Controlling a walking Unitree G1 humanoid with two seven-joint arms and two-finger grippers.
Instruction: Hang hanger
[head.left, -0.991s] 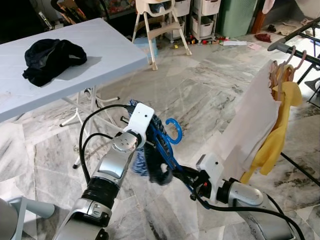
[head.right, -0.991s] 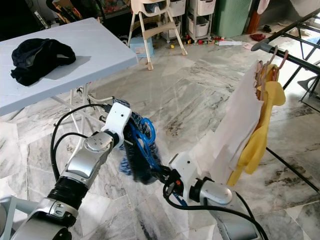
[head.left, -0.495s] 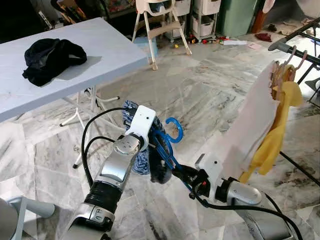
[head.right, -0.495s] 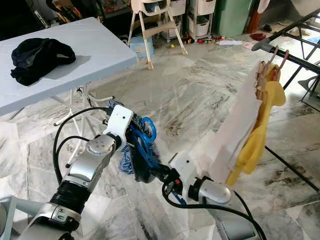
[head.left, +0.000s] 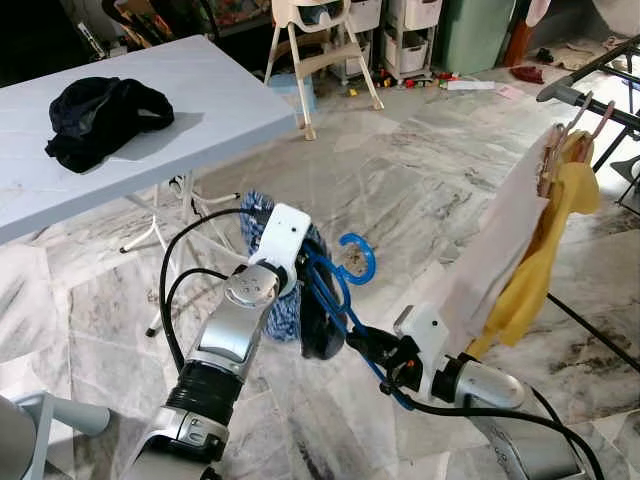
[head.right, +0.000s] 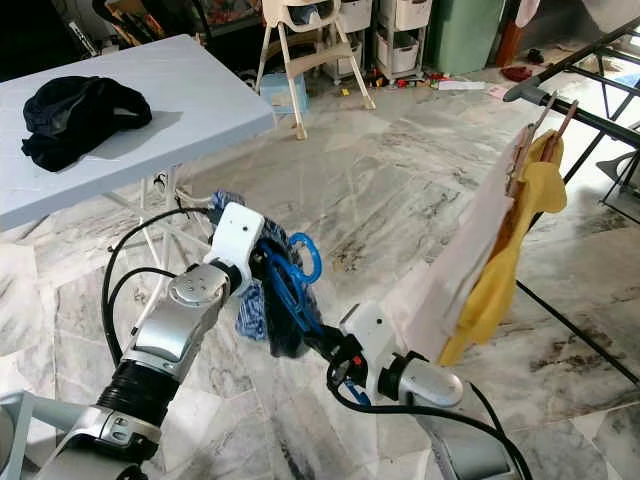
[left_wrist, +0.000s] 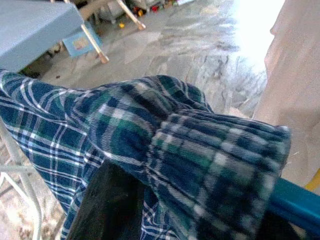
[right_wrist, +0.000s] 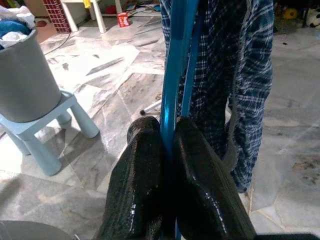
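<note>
Blue hanger (head.left: 338, 285), plaid garment (left_wrist: 150, 145) draped; right gripper (right_wrist: 169, 150) clamped on bar; left gripper (head.left: 300, 262) fingers indeterminate, in cloth.

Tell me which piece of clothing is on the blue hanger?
The plaid shirt, held between both grippers. The black garment lies on the table; the yellow one hangs on the rack.

Bright daylight; left wrist view blurred, glare top-right.

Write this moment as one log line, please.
right tool: shut on hanger | left tool: under plaid shirt | rack: not reached
</note>
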